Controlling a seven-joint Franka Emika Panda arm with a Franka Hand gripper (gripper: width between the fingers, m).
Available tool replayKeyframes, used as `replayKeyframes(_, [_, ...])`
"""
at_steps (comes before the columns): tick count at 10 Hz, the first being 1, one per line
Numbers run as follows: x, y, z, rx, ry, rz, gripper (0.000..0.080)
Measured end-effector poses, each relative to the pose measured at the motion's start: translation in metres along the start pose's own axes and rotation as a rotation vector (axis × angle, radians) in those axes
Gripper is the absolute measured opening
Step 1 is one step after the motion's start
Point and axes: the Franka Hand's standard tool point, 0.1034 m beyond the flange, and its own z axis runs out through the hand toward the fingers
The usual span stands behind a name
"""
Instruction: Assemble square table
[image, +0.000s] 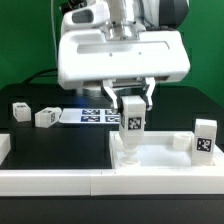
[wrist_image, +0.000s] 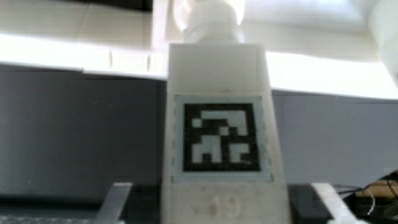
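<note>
Currently the table top (image: 165, 152) lies on the black table (image: 60, 145), toward the exterior view's right, with its raised rim facing up. 1 leg (image: 132, 118) is held upright just above the top's corner at the exterior view's left, with its marker tag turned to the camera. The end effector (image: 133, 103) comes from above and pinches this leg between its 2 fingers (wrist_image: 118, 203). In the wrist view the leg fills the middle of the picture and a finger shows on each side of it. The leg is not yet seated in its hole.

The other leg (image: 205, 138) stands upright on the corner at the exterior view's right, free of the arm; I judge it is already mounted. The 2 loose legs (image: 20, 110) (image: 45, 117) lie on the table at the exterior view's left, well apart from the top. The marker board (image: 92, 115) lies behind the held leg, and a white border rail (image: 50, 182) runs along the front.

So, in my judgement, about 1 leg is finished, 1 is in work, and 2 are left to fetch and fix.
</note>
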Motion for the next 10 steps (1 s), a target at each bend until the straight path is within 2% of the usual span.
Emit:
replayKeyframes(9, [0.0005, 0.0008, 0.0069, 0.001, 0.005, 0.008, 0.029])
replayKeyframes(10, [-0.0036, -0.0005, 0.0098, 0.006, -0.002, 0.011, 0.029])
